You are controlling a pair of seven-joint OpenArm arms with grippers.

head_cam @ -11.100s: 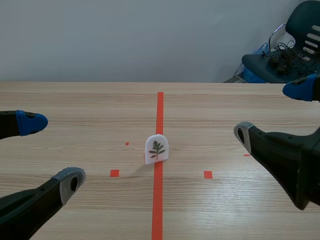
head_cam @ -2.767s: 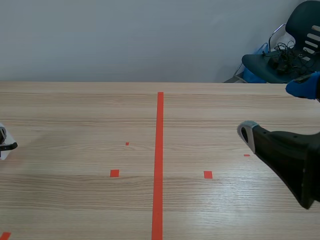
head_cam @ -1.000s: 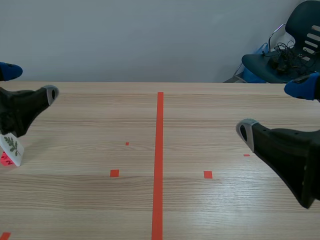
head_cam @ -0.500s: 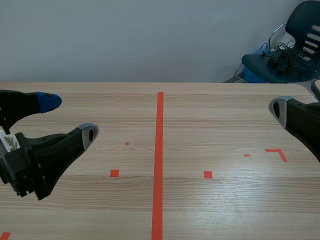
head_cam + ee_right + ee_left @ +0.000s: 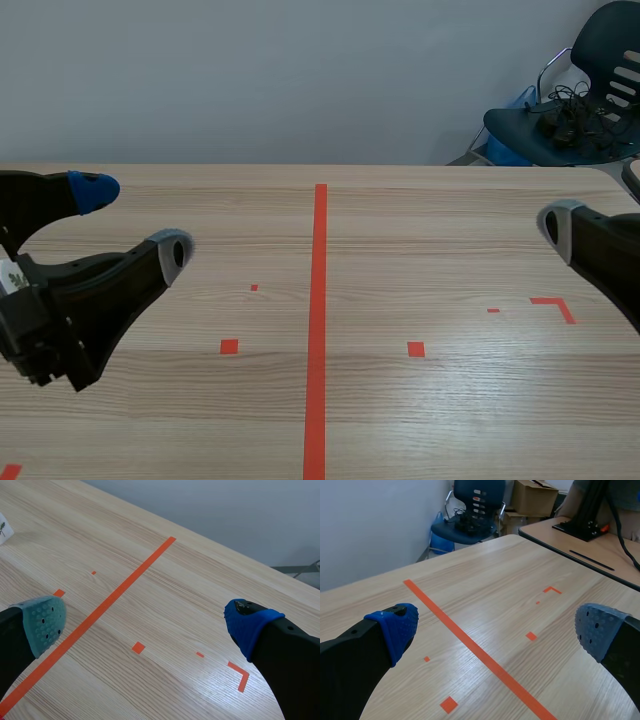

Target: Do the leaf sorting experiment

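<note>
Jaws stand open and empty on both arms; the leaf card [image 5: 10, 277] sits on the tabletop [image 5: 420, 230] well below the left jaws, partly hidden, well apart from the right jaws, so keep the left jaws clear when traversing to avoid toppling it.

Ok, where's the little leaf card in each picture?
Scene view: leaf card at the far left edge, mostly hidden by the left arm.
Left wrist view: not in it.
Right wrist view: leaf card far ahead, beyond the long tape line.
Shared landmark: that tape line.
</note>
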